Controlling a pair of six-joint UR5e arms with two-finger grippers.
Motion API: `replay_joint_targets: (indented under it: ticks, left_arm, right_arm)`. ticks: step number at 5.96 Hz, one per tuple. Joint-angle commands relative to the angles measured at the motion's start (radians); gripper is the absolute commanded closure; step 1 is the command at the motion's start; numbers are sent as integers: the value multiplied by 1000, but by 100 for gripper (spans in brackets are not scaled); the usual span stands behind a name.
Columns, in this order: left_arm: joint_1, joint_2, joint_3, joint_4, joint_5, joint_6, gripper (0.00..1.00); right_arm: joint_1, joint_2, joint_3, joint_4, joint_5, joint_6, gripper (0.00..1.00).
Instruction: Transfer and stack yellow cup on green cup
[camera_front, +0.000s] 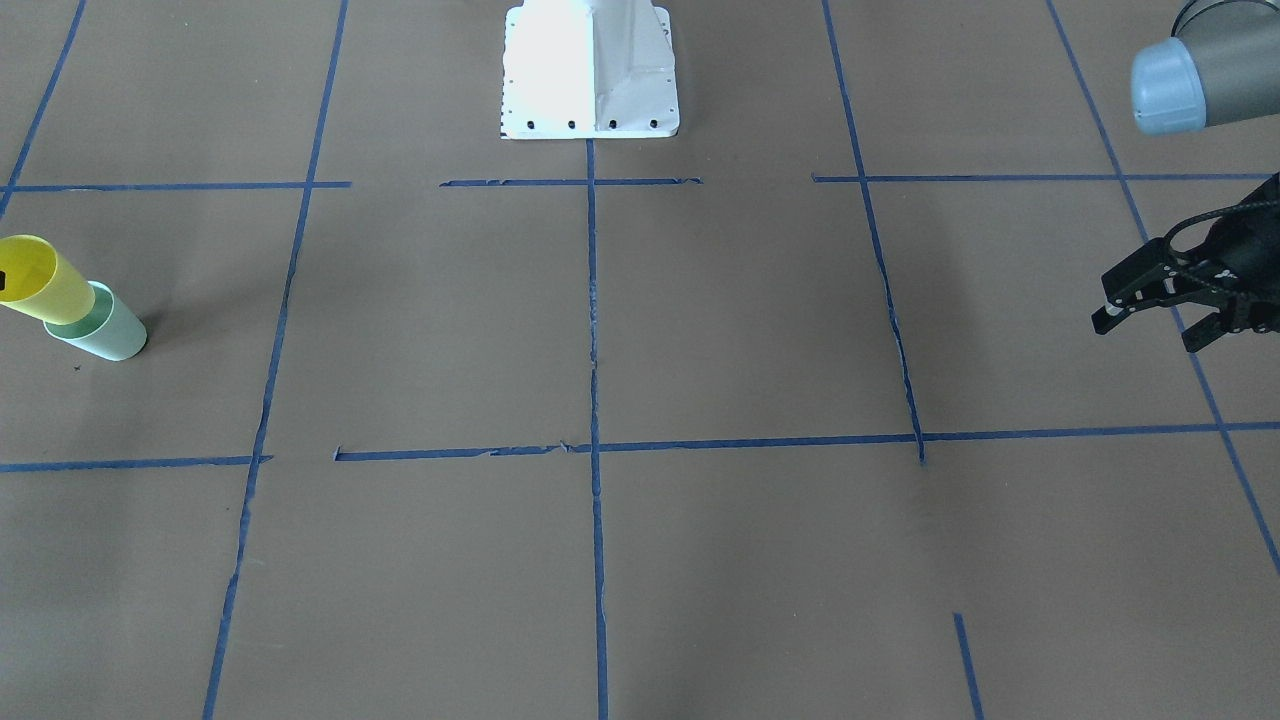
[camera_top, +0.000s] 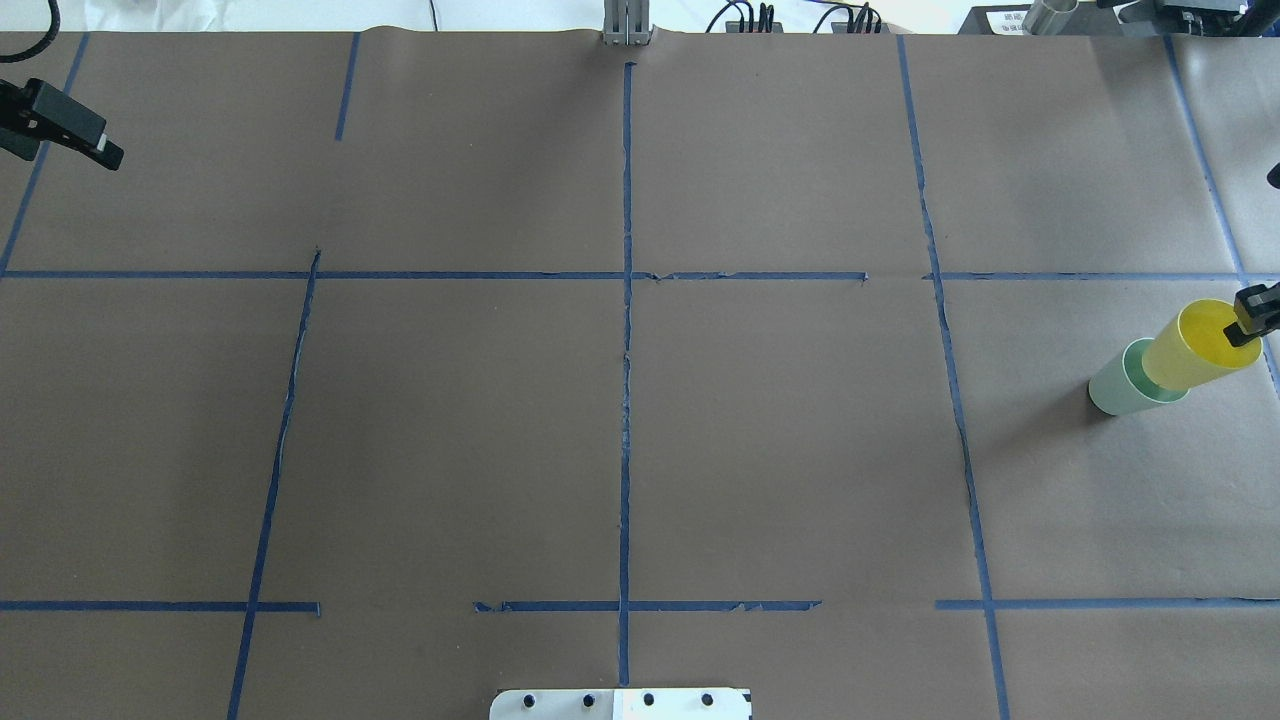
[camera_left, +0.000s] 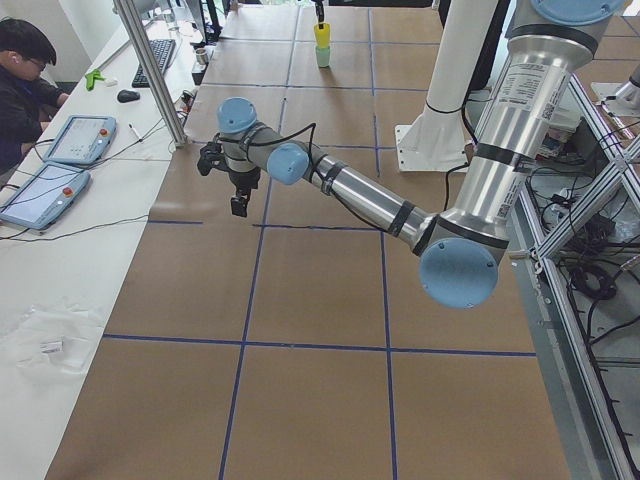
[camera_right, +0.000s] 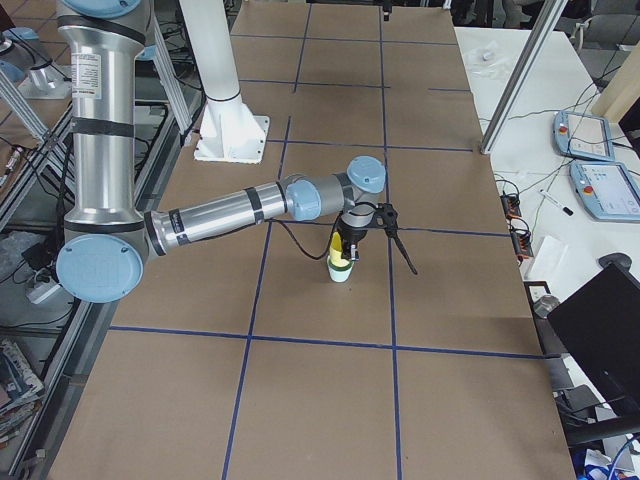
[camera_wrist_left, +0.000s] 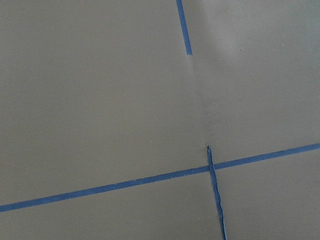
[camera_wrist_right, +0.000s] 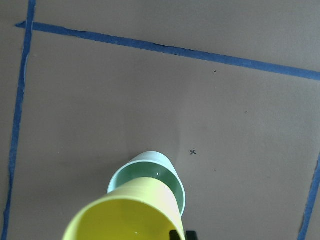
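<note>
The yellow cup (camera_front: 45, 285) (camera_top: 1195, 350) stands partly inside the green cup (camera_front: 110, 330) (camera_top: 1115, 385) at the table's end on my right side. Most of the yellow cup's height shows above the green rim. My right gripper (camera_top: 1256, 316) is shut on the yellow cup's rim, one finger over its mouth. In the right wrist view the yellow cup (camera_wrist_right: 130, 215) fills the bottom, with the green cup (camera_wrist_right: 150, 161) ringing its base. My left gripper (camera_front: 1150, 330) hangs open and empty above the table's opposite end, far from both cups.
Brown paper with a grid of blue tape lines (camera_top: 626, 300) covers the table. The white robot base (camera_front: 590, 70) stands at mid-table on my side. A person (camera_left: 22, 85) sits at a side bench with control pendants (camera_left: 72, 140), beyond an aluminium post (camera_left: 150, 70).
</note>
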Motion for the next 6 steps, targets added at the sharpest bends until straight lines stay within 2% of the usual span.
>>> replay_joint_targets:
  ticks: [1,4,5,6]
  left_arm:
    - [1,0,0,0,1,0,0]
    - [1,0,0,0,1,-2,0]
    - [1,0,1,0,1,-2,0]
    - [1,0,0,0,1,-2,0]
  right_arm:
    - [-18,34,-30,0,-2,1,100]
    - [-27,34,-38,0,-6,-2,100]
    - [-42,35,-37,3,-5,-10,29]
    - [-42,34,-32,3,-6,-5,0]
